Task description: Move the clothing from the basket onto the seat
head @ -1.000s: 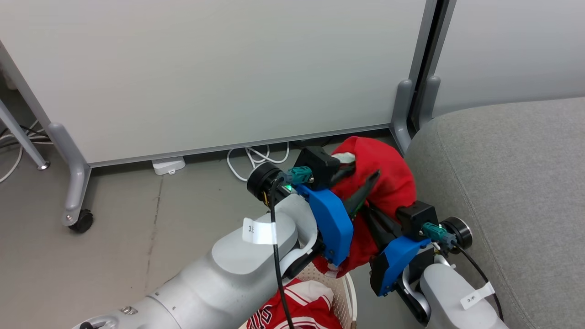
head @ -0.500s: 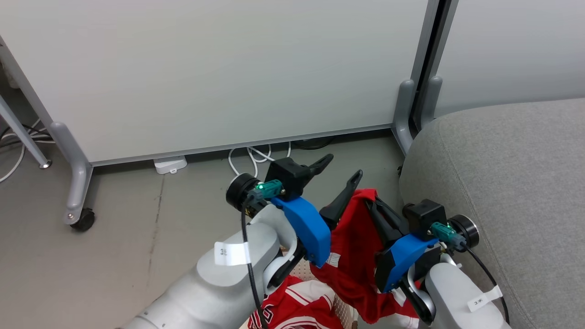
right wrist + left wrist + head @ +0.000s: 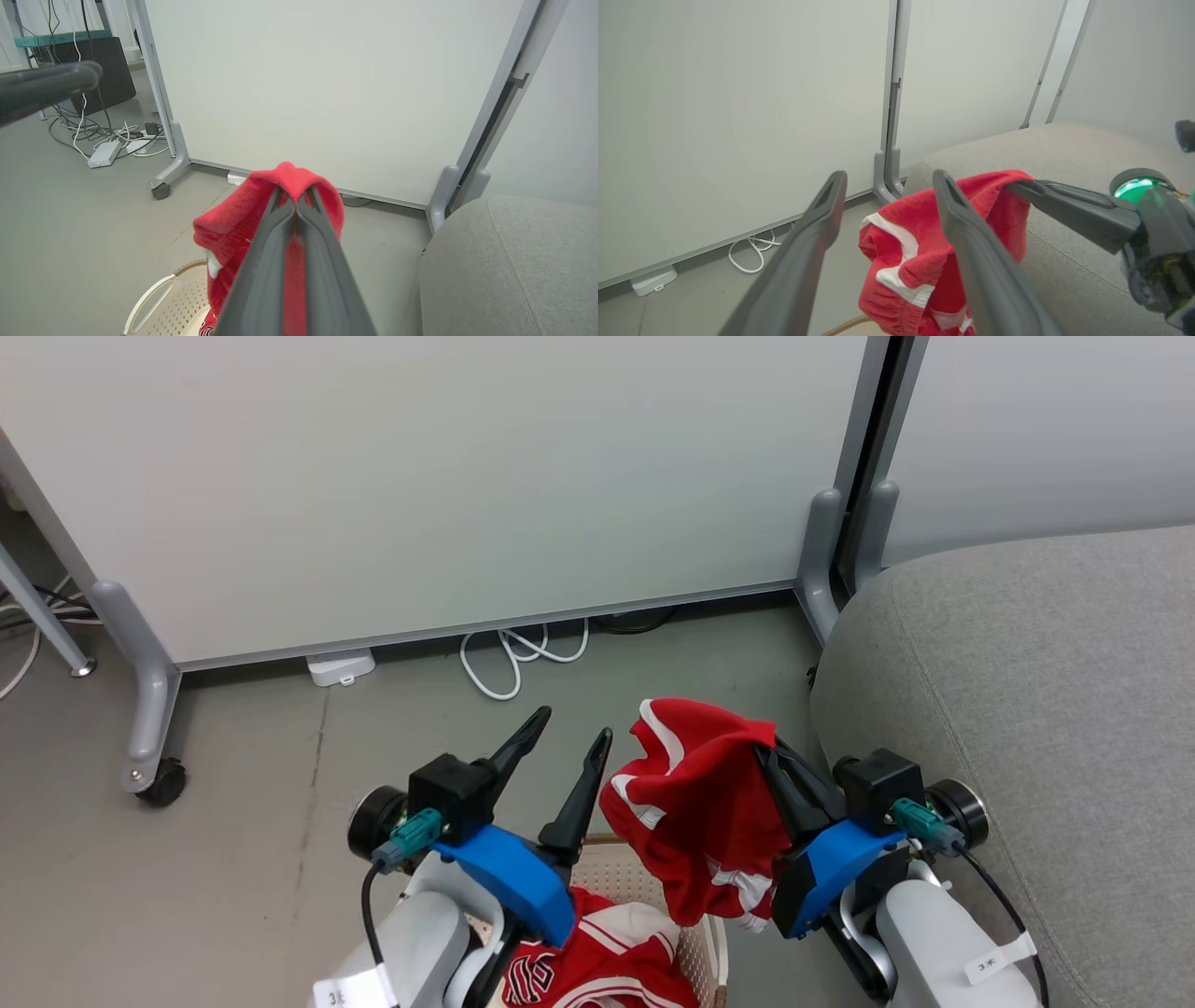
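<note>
The red shorts [image 3: 695, 812] with white trim hang from my right gripper [image 3: 770, 749], which is shut on their top fold, above the basket and just left of the seat [image 3: 1027, 709]. The right wrist view shows the closed fingers [image 3: 308, 233] pinching the shorts [image 3: 233, 228]. To the left of the shorts my left gripper [image 3: 573, 728] stands open and empty; the left wrist view has the shorts [image 3: 906, 261] behind its right finger [image 3: 971, 242]. The red jersey [image 3: 607, 961] lies in the cream basket [image 3: 635, 877] below.
A white partition panel [image 3: 420, 476] on castor feet [image 3: 163, 782] stands behind, with white cables [image 3: 509, 658] on the grey floor at its base. The seat [image 3: 504, 261] spreads to the right. More cables and a dark box [image 3: 107, 70] lie at the far left.
My left gripper let go of the shorts, opened and drew back down to the left. The shorts now hang from the right gripper alone, lower than before.
</note>
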### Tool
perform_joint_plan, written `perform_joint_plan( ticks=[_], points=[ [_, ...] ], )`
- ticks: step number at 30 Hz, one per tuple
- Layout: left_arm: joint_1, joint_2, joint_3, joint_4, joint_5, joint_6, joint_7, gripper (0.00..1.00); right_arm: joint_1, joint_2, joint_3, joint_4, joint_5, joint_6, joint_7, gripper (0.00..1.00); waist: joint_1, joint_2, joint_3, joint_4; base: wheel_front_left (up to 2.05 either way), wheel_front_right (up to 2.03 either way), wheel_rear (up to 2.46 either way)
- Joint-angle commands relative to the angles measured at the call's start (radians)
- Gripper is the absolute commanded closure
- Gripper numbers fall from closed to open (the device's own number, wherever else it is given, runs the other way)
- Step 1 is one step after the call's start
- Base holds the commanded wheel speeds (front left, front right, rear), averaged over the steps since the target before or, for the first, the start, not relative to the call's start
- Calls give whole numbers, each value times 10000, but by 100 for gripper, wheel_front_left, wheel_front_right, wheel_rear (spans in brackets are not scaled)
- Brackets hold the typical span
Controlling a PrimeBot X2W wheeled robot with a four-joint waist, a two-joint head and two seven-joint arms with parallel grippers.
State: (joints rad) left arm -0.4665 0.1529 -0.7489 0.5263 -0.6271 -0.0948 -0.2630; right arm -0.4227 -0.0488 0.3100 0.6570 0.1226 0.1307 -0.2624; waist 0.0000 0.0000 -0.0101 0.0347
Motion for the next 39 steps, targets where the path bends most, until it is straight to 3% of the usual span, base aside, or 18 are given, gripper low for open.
perform_joint_plan(
  ticks=[1,13,19,29,39],
  points=[
    [366,68,338,-117,351,-28,-24,0,99,-28,-72,-80,-52,1,-36,100,0,0,8,-24,0,0,0],
    [1872,-140,2505,-798,1979,-293,-25,0,241,-28,-370,-180,-115,1,-36,100,0,0,67,-91,0,0,0],
    [2294,-329,3076,-928,2429,-367,-25,0,339,-28,-436,-228,-62,1,-36,100,0,0,50,-136,0,0,0],
    [2412,-312,2972,-985,2310,-361,-26,0,280,-29,-387,-273,-30,1,-34,100,0,0,104,-451,0,0,0],
    [2584,-153,3046,-1171,2321,-362,-26,0,245,-29,-310,-472,90,1,-35,100,0,0,183,-1735,0,0,0]
  ],
)
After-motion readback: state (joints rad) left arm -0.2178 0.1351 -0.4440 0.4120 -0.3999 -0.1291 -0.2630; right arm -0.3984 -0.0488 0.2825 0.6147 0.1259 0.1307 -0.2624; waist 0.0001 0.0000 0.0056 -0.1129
